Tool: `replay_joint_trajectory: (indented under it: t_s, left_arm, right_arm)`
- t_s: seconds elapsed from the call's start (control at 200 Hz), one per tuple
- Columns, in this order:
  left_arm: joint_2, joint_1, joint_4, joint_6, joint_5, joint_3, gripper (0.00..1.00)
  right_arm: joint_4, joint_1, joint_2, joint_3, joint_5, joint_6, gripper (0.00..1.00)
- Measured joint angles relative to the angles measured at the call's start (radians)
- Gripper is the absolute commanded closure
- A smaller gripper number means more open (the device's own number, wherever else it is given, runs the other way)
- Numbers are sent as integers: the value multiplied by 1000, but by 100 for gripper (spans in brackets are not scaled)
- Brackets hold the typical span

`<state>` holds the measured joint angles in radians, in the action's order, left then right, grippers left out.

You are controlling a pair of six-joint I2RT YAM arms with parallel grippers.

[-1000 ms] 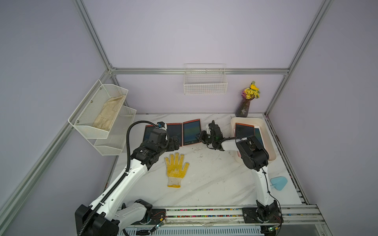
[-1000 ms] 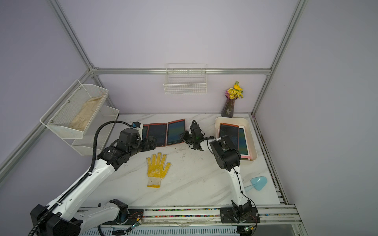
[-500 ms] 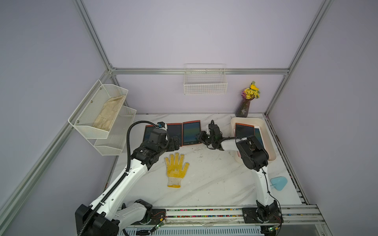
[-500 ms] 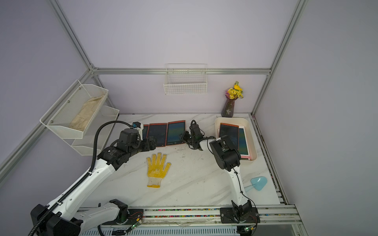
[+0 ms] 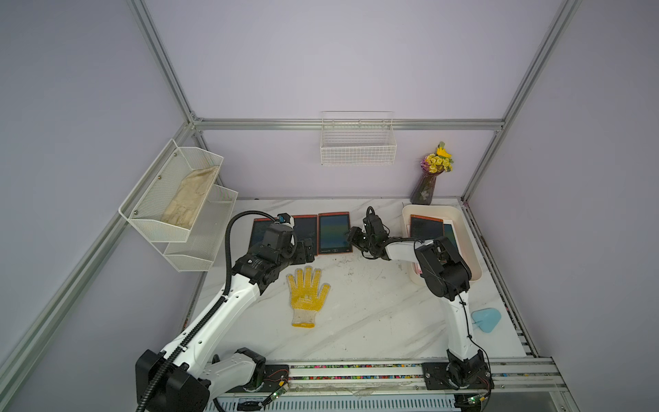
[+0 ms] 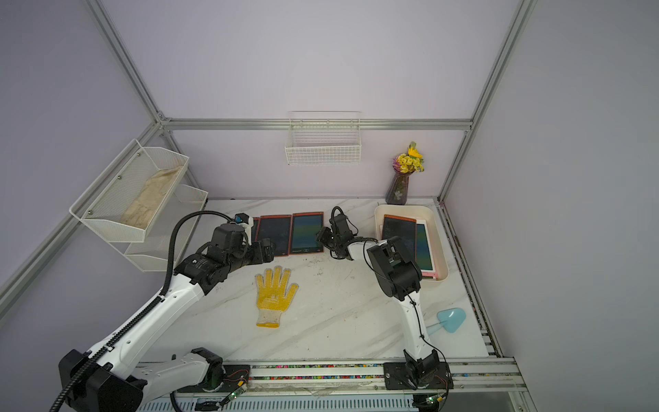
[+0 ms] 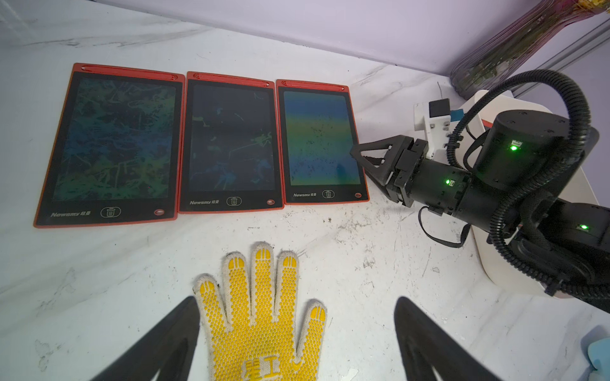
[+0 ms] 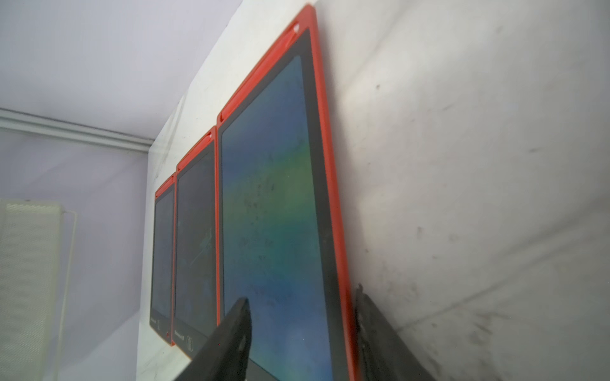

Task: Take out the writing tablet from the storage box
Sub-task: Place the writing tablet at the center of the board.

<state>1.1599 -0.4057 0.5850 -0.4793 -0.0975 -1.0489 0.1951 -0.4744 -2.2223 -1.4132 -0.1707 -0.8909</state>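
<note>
- Two-armed robot cell seen from above, with a shallow cream-white storage box (image 5: pixel 464 232) at a back corner of a marbled white surface (image 5: pixel 374 314)
- Beside the box, on its side facing the left arm: three writing tablets flat on the surface in a tight row, long edges nearly touching
- Nearest tablet (image 7: pixel 321 142) just outside the box, with a smooth blue-to-green screen; middle tablet (image 7: pixel 231 142) and far tablet (image 7: pixel 112 142) darker, with scribbled green and blue marks
- Look of each: thin flat slab, red-orange frame, black bezel, a bin-symbol button and a small red button at one short end
- Inside the box: a red-framed boxed tablet (image 5: pixel 426 228) with a dark screen, beside or partly over a pale-framed tablet (image 6: pixel 424 246), unclear which; both partly hidden by the right arm
- Right hand (image 7: pixel 357 157): released, fingers parted astride the nearest tablet's box-side long edge, one over the screen, the other over bare surface, no pinch visible
- Left hand (image 7: pixel 295 301): released and wide, grasping nothing, well apart from the box, near the fingertips of a yellow dotted glove (image 5: pixel 307 296)
- Step in hand, as a judgement: set-down of the nearest tablet outside the box, at the point of letting go
- Next move, as a judgement: backing the right hand clear without nudging the row, then a low approach to a thin edge close to the box wall
</note>
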Motion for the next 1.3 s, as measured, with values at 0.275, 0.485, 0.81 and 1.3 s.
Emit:
replay_joint_trajectory:
  t_s: [0.275,0.485,0.81,1.3]
  left_arm:
    - [68,0,-5,-3,37,0,9]
    - [151,0,-28,-18,101,0,9]
    - [298,-63,-69,-39,146,-26,9]
    - [571,-248,-103,-60,146,-289,8]
  right_arm:
    - [-99,0,41,0,103,26,44]
    - [-137,9,121,32,142,57,44]
    - [-144,90,327,157,135,116,45]
    - [-145,368,628,349,61,215,45]
